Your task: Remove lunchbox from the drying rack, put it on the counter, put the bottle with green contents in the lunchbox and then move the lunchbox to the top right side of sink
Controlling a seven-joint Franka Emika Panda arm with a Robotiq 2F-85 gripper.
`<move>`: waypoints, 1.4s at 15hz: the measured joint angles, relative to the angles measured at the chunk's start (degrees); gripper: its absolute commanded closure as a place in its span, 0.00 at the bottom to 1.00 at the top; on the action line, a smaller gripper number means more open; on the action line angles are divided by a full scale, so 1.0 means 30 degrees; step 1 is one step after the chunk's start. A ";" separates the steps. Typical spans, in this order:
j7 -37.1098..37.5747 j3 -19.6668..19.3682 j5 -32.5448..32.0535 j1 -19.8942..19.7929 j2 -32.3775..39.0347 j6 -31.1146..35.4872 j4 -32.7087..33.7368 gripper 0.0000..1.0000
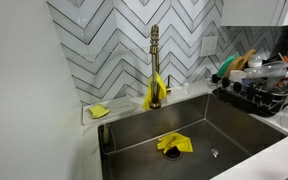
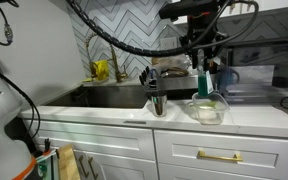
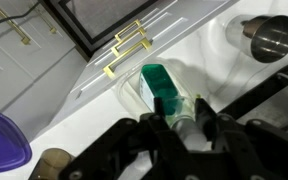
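Two dark fingers [image 3: 147, 137] of the end effector [image 3: 179, 122] are pinched on the bottle with green contents [image 3: 162, 88], gripping it near its top while the bottle hangs upright beneath them. Directly below the end effector [image 2: 204, 70] sits the clear lunchbox [image 2: 210, 110] on the white surface [image 2: 104, 120], close in front of the drying rack [image 1: 262, 92]. The bottle [image 2: 202, 84] has its lower end at the lunchbox's rim [image 3: 127, 95]; whether it touches the container's floor cannot be told. Just beside the lunchbox, off to one side of the end effector, a steel cup [image 2: 158, 102] stands on the same surface. Beyond that cup from the end effector lies the stainless sink [image 2: 114, 97] with its gold faucet [image 2: 102, 55]. In an exterior view a yellow cloth [image 1: 156, 92] is draped over the faucet [image 1: 154, 50], and the rack is crowded with dishes. Below the end effector's near side, the cabinet fronts carry gold handles [image 3: 129, 48]
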 measured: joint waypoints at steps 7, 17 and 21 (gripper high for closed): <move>0.2651 0.0169 0.2380 -0.0052 0.2698 0.3235 0.0289 0.89; 0.5136 0.1071 0.3674 -0.0060 0.3934 0.3442 0.0606 0.39; 0.5316 0.1166 0.3675 -0.0061 0.4010 0.3444 0.0645 0.18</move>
